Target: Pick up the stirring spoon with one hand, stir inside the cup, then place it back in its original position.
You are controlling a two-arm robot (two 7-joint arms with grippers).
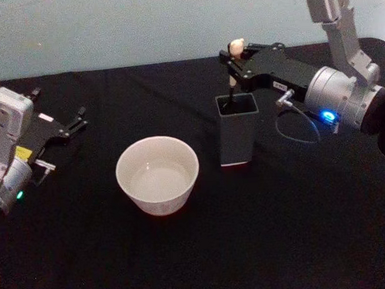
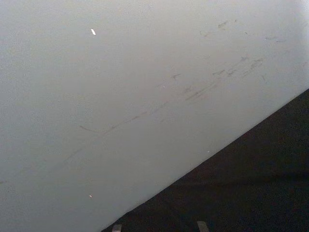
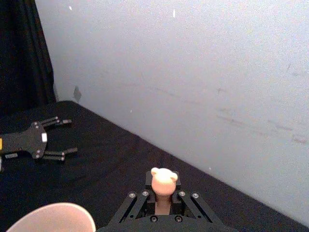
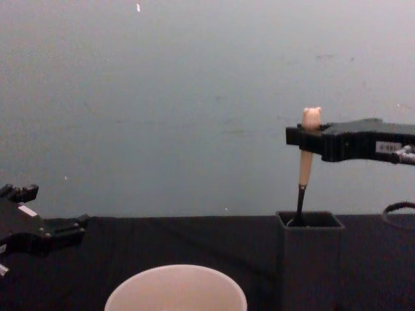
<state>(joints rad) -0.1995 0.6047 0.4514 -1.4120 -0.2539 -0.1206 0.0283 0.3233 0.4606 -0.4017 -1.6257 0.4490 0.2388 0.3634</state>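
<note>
Matt black cloth (image 1: 285, 244). Smooth, glazed-looking cup (image 1: 157, 175), soft sheen on the rim. Matt, dark, plastic-looking holder (image 1: 238, 131). Smooth matt beige handle on the stirring spoon (image 4: 305, 165). Flat matt black plates on the right gripper (image 1: 229, 59), silvery satin metal wrist (image 1: 331, 95) behind. Matt, scuffed wall (image 3: 193, 72).

Looks like a robot lab or test bench. Told by a table (image 1: 187, 264) draped all over in plain black cloth and backed by a pale blank wall (image 1: 138, 22) streaked with grey scuffs (image 2: 207, 89); by a dark curtain (image 3: 21, 53) hanging at the wall's end; by two grey metal robot arms, the left arm (image 1: 8, 151) and the right arm (image 1: 340, 88), each with a small light on, a green lamp (image 1: 19, 194) on one and a blue lamp (image 1: 327, 115) on the other, and a loose cable (image 4: 397, 205) looping by the right one. Set out like props for a trial: a cup (image 1: 158, 175), a dark square holder (image 1: 238, 138), a spoon (image 1: 236, 47).
</note>
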